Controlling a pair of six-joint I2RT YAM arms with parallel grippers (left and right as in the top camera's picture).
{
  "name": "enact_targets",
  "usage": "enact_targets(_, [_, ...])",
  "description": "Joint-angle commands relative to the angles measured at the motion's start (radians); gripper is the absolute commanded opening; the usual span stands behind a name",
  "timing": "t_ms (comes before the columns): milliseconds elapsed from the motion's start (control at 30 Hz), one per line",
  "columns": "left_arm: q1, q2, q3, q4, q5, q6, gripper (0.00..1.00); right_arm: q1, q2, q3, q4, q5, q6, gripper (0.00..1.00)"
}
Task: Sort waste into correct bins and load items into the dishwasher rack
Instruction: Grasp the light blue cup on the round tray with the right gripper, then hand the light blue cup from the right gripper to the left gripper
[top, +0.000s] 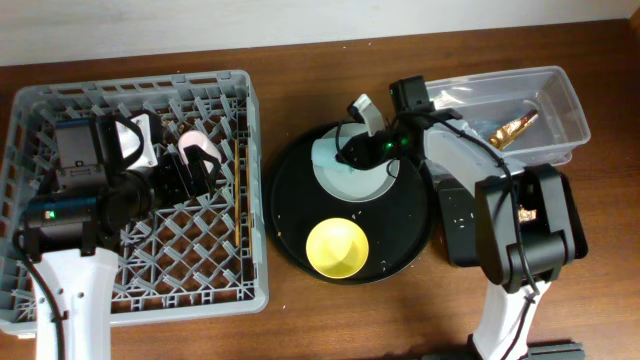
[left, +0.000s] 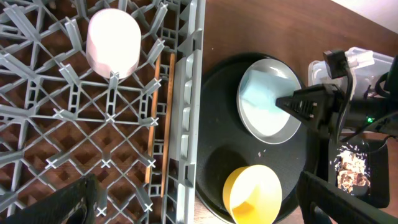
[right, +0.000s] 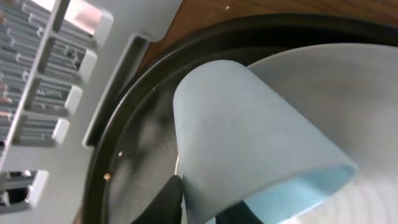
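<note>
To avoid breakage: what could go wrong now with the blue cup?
The right end effector pinches only the rim wall of the tilted light-blue cup; it may slip and fall onto the white plate. The left end effector hangs open over the dishwasher rack beside the pink cup, so the arms are well apart.

On the tabletop (top: 300, 60) the rack (top: 140, 78) sits at 9 o'clock of the round tray (top: 290, 205). In the rack, a cup (top: 203, 148) sits toward 1 o'clock and chopsticks (top: 240, 190) lie along the 3 o'clock wall. On the round tray, the plate (top: 360, 185) lies at 1 o'clock with a second cup (top: 333, 152) on its side on it, and the bowl (top: 337, 248) at 6. The tub (top: 560, 100), with the wrapper (top: 515, 128) in it, is at 2 o'clock. The flat bin (top: 455, 235), with scraps (left: 351, 165) in it, is at 4.
</note>
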Motion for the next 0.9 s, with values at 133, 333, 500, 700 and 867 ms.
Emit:
enact_targets(133, [0.002,0.000,0.004,0.001,0.010,0.005,0.99,-0.008,-0.298,0.069,-0.114,-0.017,0.039,0.04])
enact_targets(333, [0.002,0.000,0.004,0.001,0.010,0.005,0.99,-0.095,-0.620,0.069,-0.311,-0.228,0.069,0.04])
enact_targets(500, [0.002,0.000,0.004,0.007,0.015,0.004,0.99,-0.114,-0.631,0.069,-0.404,-0.451,-0.019,0.04])
enact_targets(700, [-0.014,0.000,0.004,0.095,0.776,0.282,0.96,-0.114,-0.631,0.069,-0.528,-0.505,-0.104,0.04])
enact_targets(867, [-0.141,0.000,0.004,0.198,0.986,0.340,0.99,-0.105,-0.632,0.069,-0.555,-0.742,-0.184,0.04])
